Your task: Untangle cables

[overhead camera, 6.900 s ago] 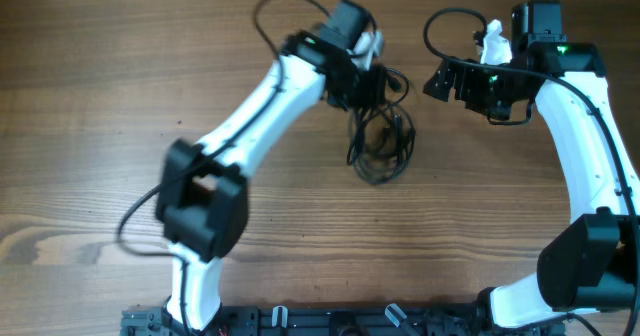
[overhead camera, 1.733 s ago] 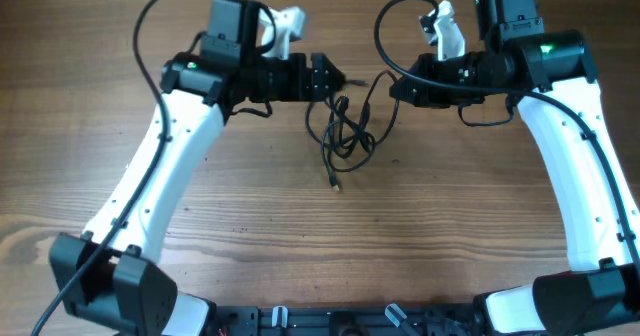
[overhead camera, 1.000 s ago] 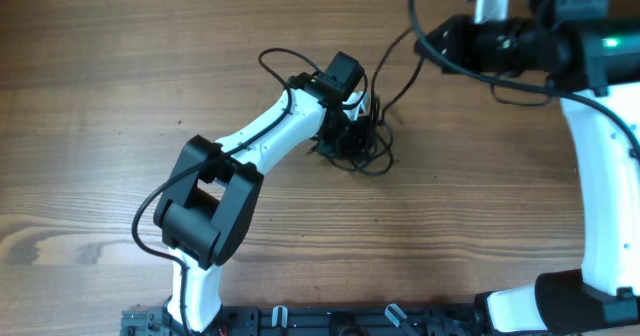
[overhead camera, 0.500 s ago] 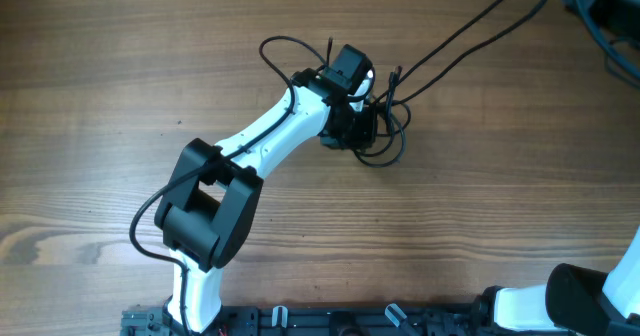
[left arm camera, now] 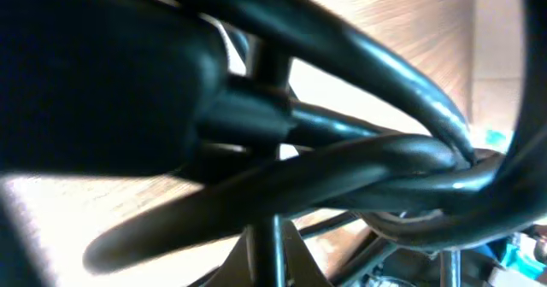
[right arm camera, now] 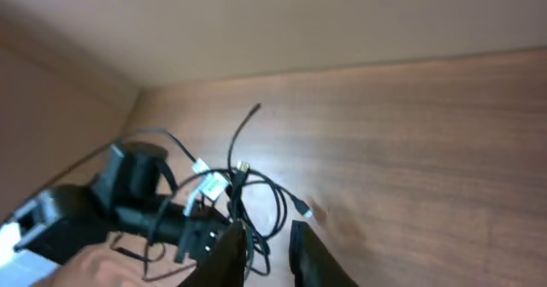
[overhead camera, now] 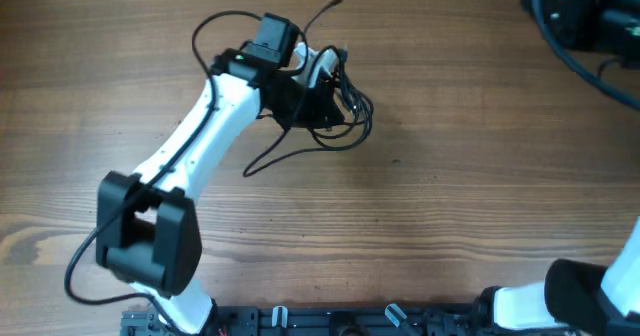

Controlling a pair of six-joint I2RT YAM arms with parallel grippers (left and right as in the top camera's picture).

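Observation:
The cables (overhead camera: 345,106) are a black tangle of loops at the table's upper middle. One free end (overhead camera: 335,1) points away from the bundle and a slack tail (overhead camera: 268,158) trails down-left. My left gripper (overhead camera: 312,88) is shut on the bundle. In the left wrist view thick black cords (left arm camera: 342,167) fill the frame, with one thin cord pinched between the left gripper's (left arm camera: 273,266) fingers. My right gripper (right arm camera: 269,253) hangs high above the table with its fingers apart and nothing between them. Far below it lie the cables (right arm camera: 256,193) and a plug end (right arm camera: 303,206).
The right arm (overhead camera: 590,21) sits at the upper right corner of the overhead view, its own thick wires around it. The white left arm (overhead camera: 190,146) runs diagonally from the front left base to the bundle. Bare wooden tabletop (overhead camera: 480,176) lies around.
The strands stretched toward the upper right are no longer taut; the right gripper has let go and its fingers have parted. My left gripper has carried the bundle left.

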